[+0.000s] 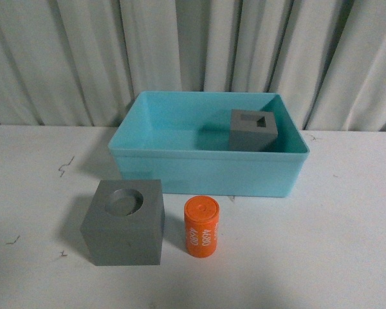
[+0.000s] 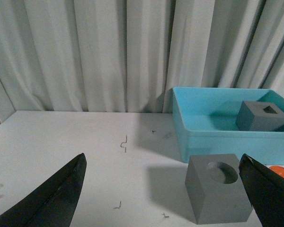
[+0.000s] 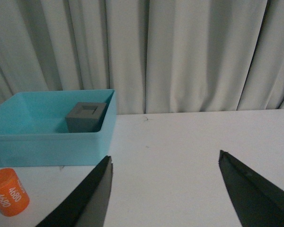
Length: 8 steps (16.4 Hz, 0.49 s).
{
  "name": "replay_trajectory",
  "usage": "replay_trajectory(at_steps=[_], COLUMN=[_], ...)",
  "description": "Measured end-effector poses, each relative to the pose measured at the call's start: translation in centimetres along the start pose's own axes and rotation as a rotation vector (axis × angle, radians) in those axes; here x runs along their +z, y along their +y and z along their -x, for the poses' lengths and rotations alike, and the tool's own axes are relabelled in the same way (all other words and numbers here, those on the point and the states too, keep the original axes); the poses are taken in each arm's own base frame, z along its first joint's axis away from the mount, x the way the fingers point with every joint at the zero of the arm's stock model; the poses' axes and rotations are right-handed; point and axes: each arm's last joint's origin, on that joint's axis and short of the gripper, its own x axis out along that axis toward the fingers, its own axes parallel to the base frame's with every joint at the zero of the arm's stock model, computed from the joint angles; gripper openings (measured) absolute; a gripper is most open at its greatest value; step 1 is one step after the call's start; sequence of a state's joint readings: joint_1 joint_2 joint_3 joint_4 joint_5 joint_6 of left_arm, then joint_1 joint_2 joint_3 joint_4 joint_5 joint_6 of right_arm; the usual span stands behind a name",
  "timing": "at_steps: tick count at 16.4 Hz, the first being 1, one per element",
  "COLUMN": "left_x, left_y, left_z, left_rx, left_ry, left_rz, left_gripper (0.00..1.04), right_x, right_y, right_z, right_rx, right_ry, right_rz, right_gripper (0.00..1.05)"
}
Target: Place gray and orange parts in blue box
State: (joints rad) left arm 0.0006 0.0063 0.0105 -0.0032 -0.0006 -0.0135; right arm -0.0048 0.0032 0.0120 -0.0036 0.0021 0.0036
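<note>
A gray cube with a round recess (image 1: 125, 222) (image 2: 218, 194) stands on the white table in front of the blue box (image 1: 206, 172) (image 2: 213, 139) (image 3: 47, 150). Beside it on the right stands the orange cylinder (image 1: 201, 226) (image 3: 8, 191) (image 2: 281, 173) with white lettering. A second gray cube with a rectangular recess (image 1: 252, 130) (image 2: 262, 116) (image 3: 86, 117) sits inside the box at its back right. My left gripper (image 2: 162, 163) is open, well above the table, with the round-recess cube near one finger. My right gripper (image 3: 164, 160) is open over bare table, right of the box. Neither gripper shows in the front view.
A pale pleated curtain (image 1: 193, 45) hangs behind the table. Small dark scuff marks (image 1: 64, 166) dot the white tabletop (image 1: 347, 244) on the left.
</note>
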Motion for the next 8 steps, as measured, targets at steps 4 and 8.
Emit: replay_trajectory(at_steps=[4, 8], left_x=[1.0, 3.5], left_y=[0.3, -1.7], left_z=[-1.2, -8.7], left_rx=[-0.029, -0.154], left_ry=[0.634, 0.698], left_rz=[0.172, 0.139], left_gripper=[0.98, 0.98], right_x=[0.0, 0.0], right_y=[0.0, 0.0], right_z=[0.0, 0.0], right_rx=[0.003, 0.002], right_ry=[-0.001, 0.000], right_rz=[0.000, 0.000], right_gripper=[0.97, 0.98])
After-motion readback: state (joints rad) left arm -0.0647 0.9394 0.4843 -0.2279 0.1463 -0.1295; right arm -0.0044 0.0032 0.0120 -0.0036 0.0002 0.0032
